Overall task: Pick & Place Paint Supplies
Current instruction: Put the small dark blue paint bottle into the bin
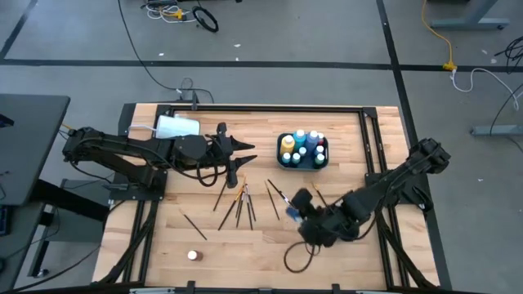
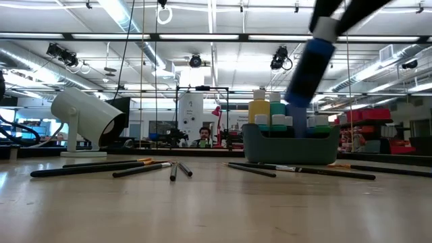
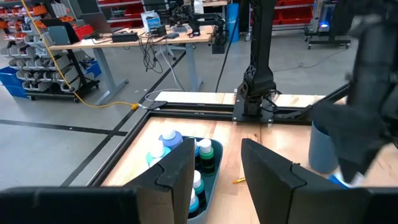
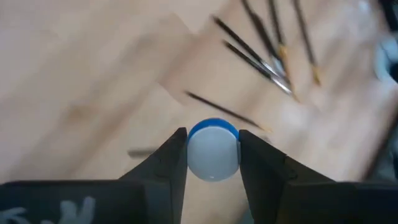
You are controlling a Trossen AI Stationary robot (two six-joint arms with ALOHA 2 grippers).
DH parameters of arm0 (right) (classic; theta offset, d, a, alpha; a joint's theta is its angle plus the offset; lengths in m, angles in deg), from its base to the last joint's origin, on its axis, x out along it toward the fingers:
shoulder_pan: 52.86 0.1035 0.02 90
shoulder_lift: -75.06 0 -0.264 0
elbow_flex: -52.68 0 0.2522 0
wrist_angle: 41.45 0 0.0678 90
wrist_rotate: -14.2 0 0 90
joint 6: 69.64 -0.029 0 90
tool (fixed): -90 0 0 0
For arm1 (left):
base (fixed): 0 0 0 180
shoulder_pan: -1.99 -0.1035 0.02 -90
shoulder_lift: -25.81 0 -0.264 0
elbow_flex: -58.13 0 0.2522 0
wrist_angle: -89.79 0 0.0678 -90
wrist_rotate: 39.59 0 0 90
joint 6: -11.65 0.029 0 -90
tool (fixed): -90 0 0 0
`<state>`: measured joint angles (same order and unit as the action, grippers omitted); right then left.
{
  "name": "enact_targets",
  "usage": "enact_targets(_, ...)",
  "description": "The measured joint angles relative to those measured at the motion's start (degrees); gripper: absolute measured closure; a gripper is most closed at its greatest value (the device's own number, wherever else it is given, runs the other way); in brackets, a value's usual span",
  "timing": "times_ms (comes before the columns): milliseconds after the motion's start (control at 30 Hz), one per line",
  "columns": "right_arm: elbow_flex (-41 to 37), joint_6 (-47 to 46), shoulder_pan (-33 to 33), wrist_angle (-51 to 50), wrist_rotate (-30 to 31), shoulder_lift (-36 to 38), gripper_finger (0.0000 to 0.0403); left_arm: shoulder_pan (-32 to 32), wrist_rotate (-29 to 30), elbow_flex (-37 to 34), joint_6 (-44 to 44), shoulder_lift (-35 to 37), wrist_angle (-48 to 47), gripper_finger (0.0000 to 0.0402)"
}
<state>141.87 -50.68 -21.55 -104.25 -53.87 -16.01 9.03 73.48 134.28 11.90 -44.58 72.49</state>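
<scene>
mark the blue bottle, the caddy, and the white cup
blue bottle (image 4: 212,151): right wrist view, pale cap, between the right pincer's fingers.
caddy (image 2: 290,147): low view, front wall.
white cup (image 2: 86,116): low view, side wall; it lies tipped over.

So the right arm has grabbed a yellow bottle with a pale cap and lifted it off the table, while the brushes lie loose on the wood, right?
Not quite: the bottle in the right gripper is blue, not yellow. The right wrist view shows its blue rim under the pale cap between the jaws. The low view shows it lifted off the table, and the brushes do lie loose on the wood.
</scene>
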Motion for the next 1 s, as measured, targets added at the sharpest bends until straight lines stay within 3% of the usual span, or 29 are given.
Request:
enact_targets(167,5.57,-2.91,-6.27,-10.59,1.19,0.39,0.0284,0.01,-0.06,0.00,0.25,0.00,0.01,0.0261)
enact_targets(467,2.02,-5.36,-20.70,-16.86,-0.45,0.68,0.0284,0.02,-4.78,0.00,0.98,0.00,-0.01,0.0261)
enact_targets(733,-2.87,-3.56,-31.81,-14.94,-3.85,0.68,0.0283,0.02,-6.01,0.00,1.78,0.00,-0.06,0.0261)
enact_targets(1000,-8.93,2.66,-38.81,-4.94,-6.76,0.68,0.0283,0.00,-5.92,0.00,3.72,0.00,-0.06,0.0261)
